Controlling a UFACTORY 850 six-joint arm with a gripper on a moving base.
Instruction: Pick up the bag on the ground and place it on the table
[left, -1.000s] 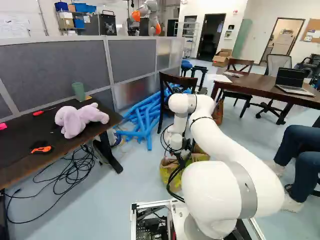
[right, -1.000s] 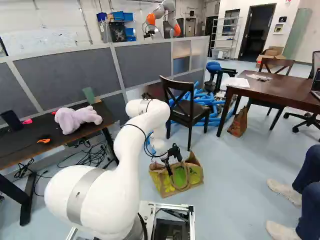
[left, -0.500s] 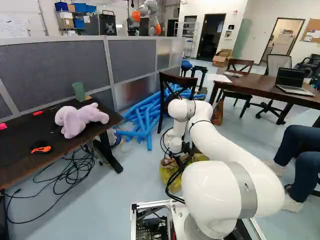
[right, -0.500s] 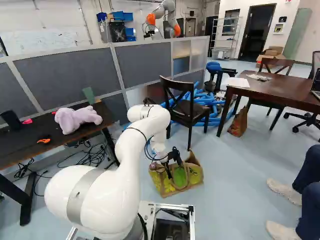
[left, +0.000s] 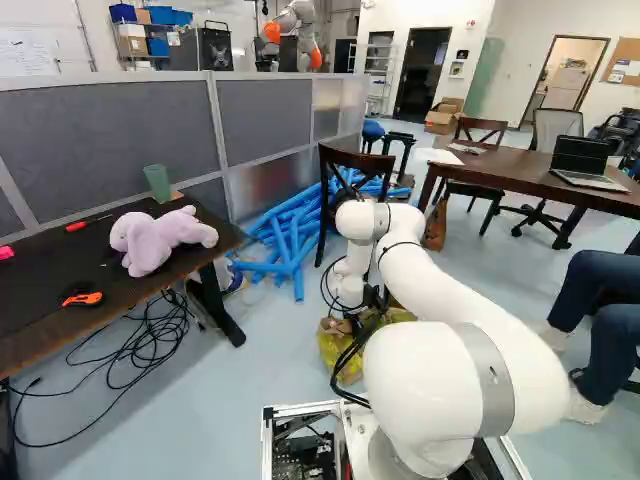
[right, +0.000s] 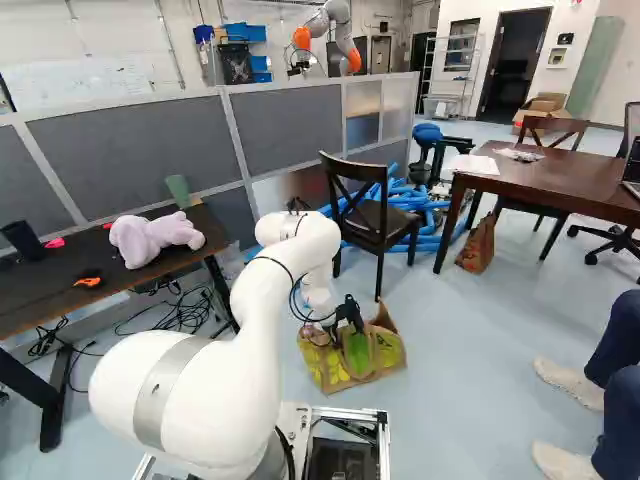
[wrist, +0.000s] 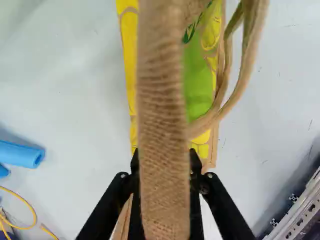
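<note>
The blurred bag handle (wrist: 162, 100) partly hides the jaws.

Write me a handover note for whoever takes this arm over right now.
Pincer: down at the bag; one handle hides its gap, so whether it grips cannot be told.
Bag: upright on the floor, ahead of the base.
Done: pincer brought to the handle.
Left: confirm the grip, lift, set on a table. Two stand near: one with a plush toy, one with a laptop; which is meant is unclear.
</note>
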